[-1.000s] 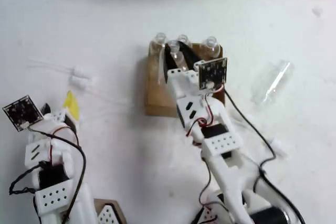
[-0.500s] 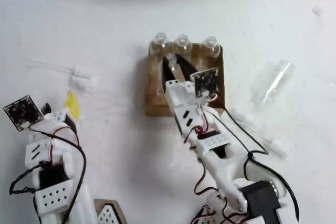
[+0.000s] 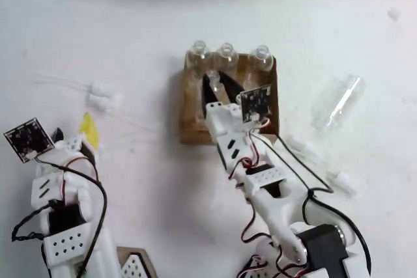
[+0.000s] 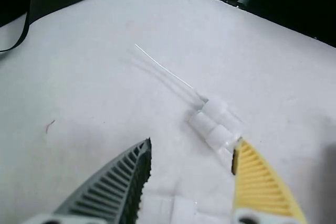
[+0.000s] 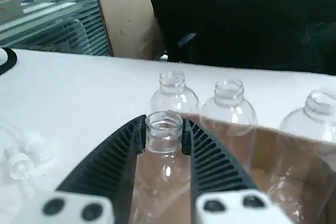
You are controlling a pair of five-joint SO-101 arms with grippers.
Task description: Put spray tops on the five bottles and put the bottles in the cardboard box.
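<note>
My right hand (image 5: 164,123) pinches the neck of an uncapped bottle (image 5: 164,153) standing in the cardboard box (image 3: 192,128). Three more bottles (image 5: 228,109) line the box's far edge at 12 o'clock. My left hand (image 4: 191,153) is spread, with a spray top (image 4: 212,124) at its 12 o'clock on the white surface (image 3: 150,180). A fifth bottle (image 3: 337,102) lies at the box's 3 o'clock. Beyond are a dark chair (image 5: 252,19) and blinds (image 5: 47,9).

place: office-like room | cues: window blinds (image 5: 37,9); black chair (image 5: 252,24); white-covered table (image 3: 130,30)
</note>
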